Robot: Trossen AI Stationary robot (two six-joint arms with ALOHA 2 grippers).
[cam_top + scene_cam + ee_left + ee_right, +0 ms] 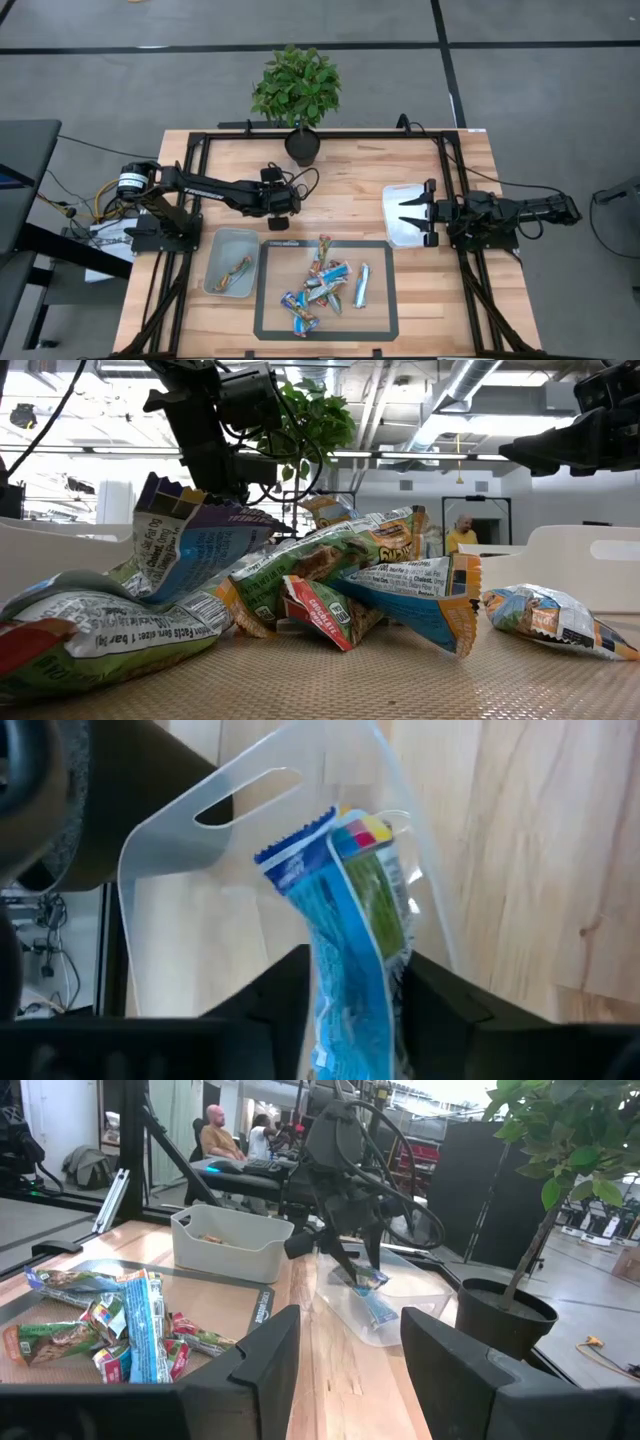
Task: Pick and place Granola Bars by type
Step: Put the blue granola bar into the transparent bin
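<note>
My left gripper (pixel 350 995) pinches a blue granola bar (pixel 345 950), crinkled, with a green and yellow panel, above a clear bin (pixel 215 830). My right gripper (pixel 412 215) waits spread.

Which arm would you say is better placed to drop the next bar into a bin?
Left. The left gripper is shut on a blue bar over the clear bin; the right gripper waits open, empty, at the table's right side.
</note>
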